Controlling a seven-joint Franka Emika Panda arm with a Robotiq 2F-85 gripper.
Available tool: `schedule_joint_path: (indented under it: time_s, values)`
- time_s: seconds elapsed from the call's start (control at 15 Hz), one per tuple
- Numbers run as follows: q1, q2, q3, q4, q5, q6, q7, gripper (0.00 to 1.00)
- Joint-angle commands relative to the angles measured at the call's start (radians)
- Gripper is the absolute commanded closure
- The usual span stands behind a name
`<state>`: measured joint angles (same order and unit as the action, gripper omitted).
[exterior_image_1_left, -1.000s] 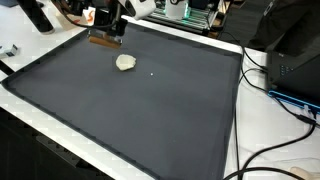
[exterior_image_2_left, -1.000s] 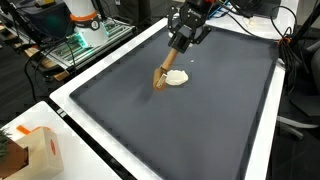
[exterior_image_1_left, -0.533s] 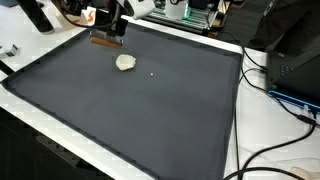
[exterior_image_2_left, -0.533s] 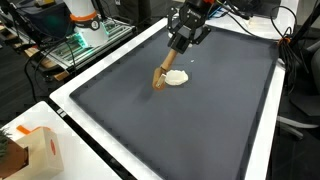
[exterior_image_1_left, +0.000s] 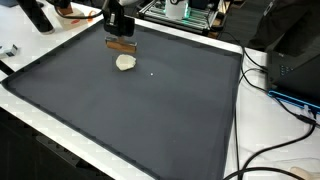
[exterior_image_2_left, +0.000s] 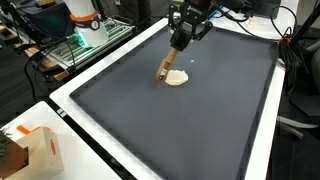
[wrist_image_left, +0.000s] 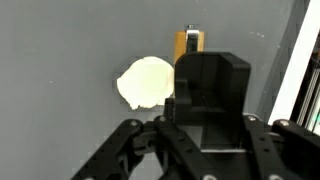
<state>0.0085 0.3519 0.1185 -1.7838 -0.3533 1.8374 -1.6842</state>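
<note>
A pale, flat lump (exterior_image_1_left: 125, 62) lies on the dark mat (exterior_image_1_left: 150, 115) near its far edge. It also shows as the lump (exterior_image_2_left: 176, 77) and the lump (wrist_image_left: 146, 82). My gripper (exterior_image_1_left: 118, 28) hangs just above and beside it, shut on a tool with a tan wooden handle (wrist_image_left: 188, 45). In an exterior view the wooden handle (exterior_image_2_left: 164, 70) slants down from the gripper (exterior_image_2_left: 182, 38) to the mat, right next to the lump. In the wrist view the gripper (wrist_image_left: 208, 115) hides the mat below the lump.
A white table border (exterior_image_2_left: 90, 125) frames the mat (exterior_image_2_left: 190, 120). Cables (exterior_image_1_left: 268, 85) and a dark laptop lie beyond one side. A cardboard box (exterior_image_2_left: 35, 150) stands at a corner, and racks of equipment (exterior_image_2_left: 80, 40) stand behind the table.
The gripper has carried the tool sideways across the mat's far edge, closer to the pale lump. The lump has not moved.
</note>
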Motion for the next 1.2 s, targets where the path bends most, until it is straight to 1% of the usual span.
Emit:
schedule_joint_path:
  time_s: [0.0, 0.4, 0.6, 0.73, 0.93, 1.13]
  values:
    - [-0.038, -0.032, 0.0, 0.007, 0.16, -0.021, -0.065, 0.76]
    - [-0.098, -0.071, -0.009, -0.034, 0.422, 0.035, -0.121, 0.76]
    - [-0.116, -0.083, -0.018, -0.066, 0.524, 0.089, -0.133, 0.76]
    - [-0.121, -0.086, -0.023, -0.087, 0.579, 0.13, -0.136, 0.76]
    - [-0.119, -0.085, -0.034, -0.115, 0.635, 0.177, -0.087, 0.76]
    - [-0.127, -0.084, -0.037, -0.139, 0.714, 0.204, -0.062, 0.76]
